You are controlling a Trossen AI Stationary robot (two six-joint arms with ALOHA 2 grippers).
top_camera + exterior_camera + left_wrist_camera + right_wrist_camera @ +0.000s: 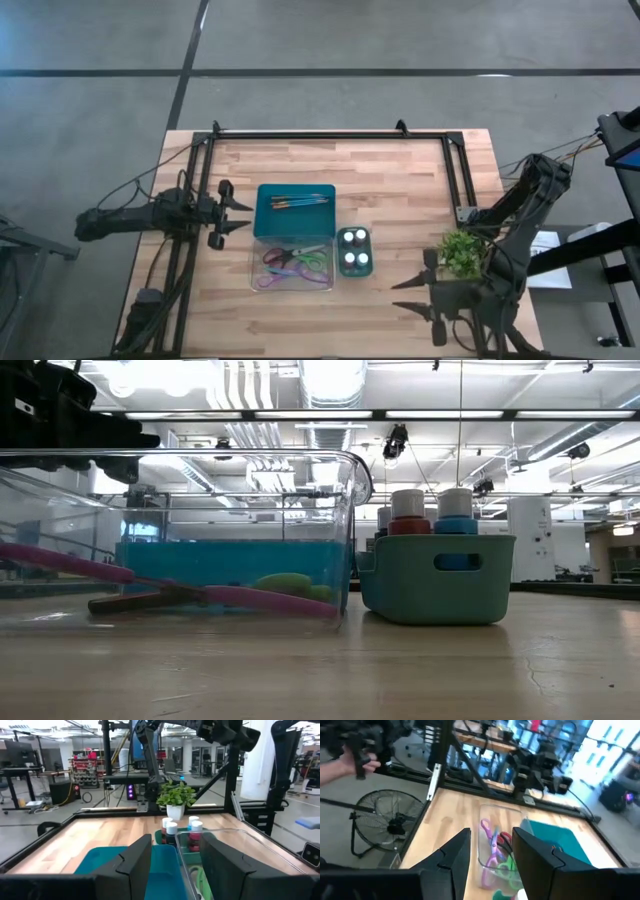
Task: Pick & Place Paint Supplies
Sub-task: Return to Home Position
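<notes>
High view shows the scissors (295, 262), looped plastic handles tangled, lying in the clear rectangular bin (255, 268). Thin brushes (300, 201) lie in the teal tray (272, 223) at its 12 o'clock. White-capped round bottles (353, 250) stand in the small teal basket (355, 275) at its 3 o'clock. The left claw (248, 216), at the tray's 9 o'clock, and the right claw (400, 295), at the basket's 4 o'clock, both gape empty over the plank table (400, 180).

The teal basket (400, 592) hides the paint bottles (408, 526) below their shoulders, and the clear bin (200, 500) runs off the picture's edge.
</notes>
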